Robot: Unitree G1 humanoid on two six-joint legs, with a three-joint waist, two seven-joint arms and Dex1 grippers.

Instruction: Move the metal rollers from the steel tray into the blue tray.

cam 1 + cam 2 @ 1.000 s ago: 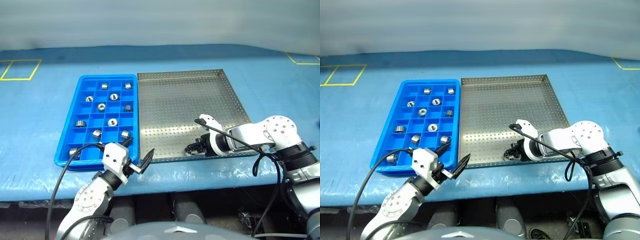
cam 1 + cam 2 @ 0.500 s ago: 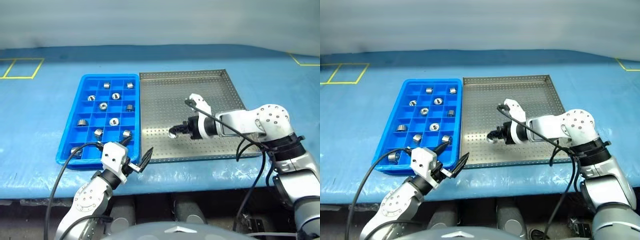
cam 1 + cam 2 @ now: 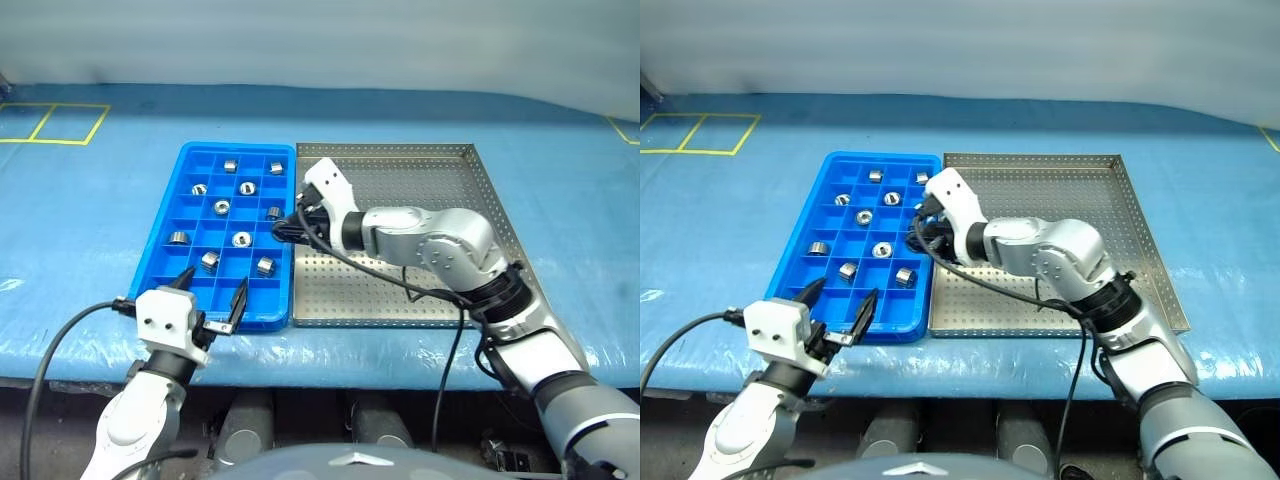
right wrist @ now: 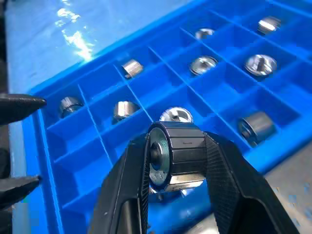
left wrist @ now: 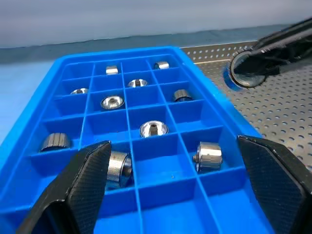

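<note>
Roller in transit: we find it clamped between the two black fingers of the right gripper, its hollow end facing sideways. A second ago that gripper was low at the near edge of the steel tray; half a second ago it was over the tray's middle; now it hangs at the blue tray's right rim, about midway along it. We judge the pick done and the carry nearly over, with only the drop into a compartment left.

Below and beyond the held roller, the wrist view shows compartments, several already taken by other rollers and some bare. We count about ten rollers seated in the blue tray. We see no loose roller on the steel tray's visible floor, though the arm hides part of it.

The left gripper has shifted leftward along the near edge of the blue tray. Its fingers are spread wide and hold nothing.
</note>
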